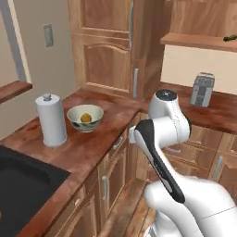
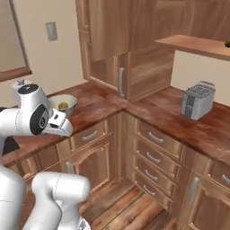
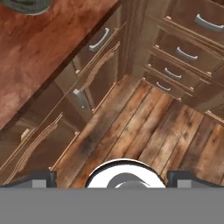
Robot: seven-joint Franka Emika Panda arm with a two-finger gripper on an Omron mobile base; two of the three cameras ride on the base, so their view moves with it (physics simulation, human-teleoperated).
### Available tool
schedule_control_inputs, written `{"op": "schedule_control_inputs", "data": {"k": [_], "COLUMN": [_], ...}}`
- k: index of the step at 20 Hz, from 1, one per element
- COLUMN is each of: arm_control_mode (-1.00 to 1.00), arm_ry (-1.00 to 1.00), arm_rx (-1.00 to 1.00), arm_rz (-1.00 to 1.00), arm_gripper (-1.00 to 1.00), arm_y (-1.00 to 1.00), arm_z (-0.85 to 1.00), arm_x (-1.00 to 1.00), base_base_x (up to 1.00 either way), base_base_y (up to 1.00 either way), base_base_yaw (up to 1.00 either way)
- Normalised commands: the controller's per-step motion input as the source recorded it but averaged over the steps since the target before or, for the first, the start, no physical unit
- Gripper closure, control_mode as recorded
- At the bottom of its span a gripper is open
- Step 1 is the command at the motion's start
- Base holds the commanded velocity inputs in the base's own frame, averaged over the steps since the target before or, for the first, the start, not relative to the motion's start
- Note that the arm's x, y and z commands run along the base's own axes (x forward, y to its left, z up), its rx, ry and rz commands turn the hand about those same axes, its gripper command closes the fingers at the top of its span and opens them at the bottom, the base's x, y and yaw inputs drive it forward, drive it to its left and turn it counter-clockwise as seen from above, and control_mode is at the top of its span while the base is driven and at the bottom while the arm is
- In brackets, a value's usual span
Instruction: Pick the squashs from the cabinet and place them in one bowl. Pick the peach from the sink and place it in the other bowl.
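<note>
**Arm folded over the floor, jaws spread**

The gripper [image 3: 112, 177] points down at the plank floor [image 3: 144, 127] with fingers wide apart, holding nothing. At ten o'clock, the pale bowl [image 1: 85, 116] holds the yellow squash [image 1: 86, 118]. At two o'clock, the green squash [image 1: 229, 38] lies on the cabinet shelf [image 1: 199, 40].
</note>
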Motion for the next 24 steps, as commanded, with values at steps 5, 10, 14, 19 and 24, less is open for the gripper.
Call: {"op": "schedule_control_inputs", "data": {"k": [5,10,14,19,24], "arm_control_mode": [1.0,1.0,1.0,1.0,1.0], "arm_ry": [0.0,0.0,0.0,0.0,0.0], "arm_rx": [0.0,0.0,0.0,0.0,0.0], "arm_rz": [0.0,0.0,0.0,0.0,0.0], "arm_gripper": [-1.0,-1.0,-1.0,-1.0,-1.0], "arm_y": [0.0,0.0,0.0,0.0,0.0], "arm_z": [0.0,0.0,0.0,0.0,0.0], "arm_x": [0.0,0.0,0.0,0.0,0.0], "base_base_x": [-0.17,-0.01,0.0,0.32,0.62], "base_base_y": [0.0,0.0,0.0,0.06,0.0], "base_base_yaw": [-0.83,-0.76,-0.66,-0.14,0.0]}}
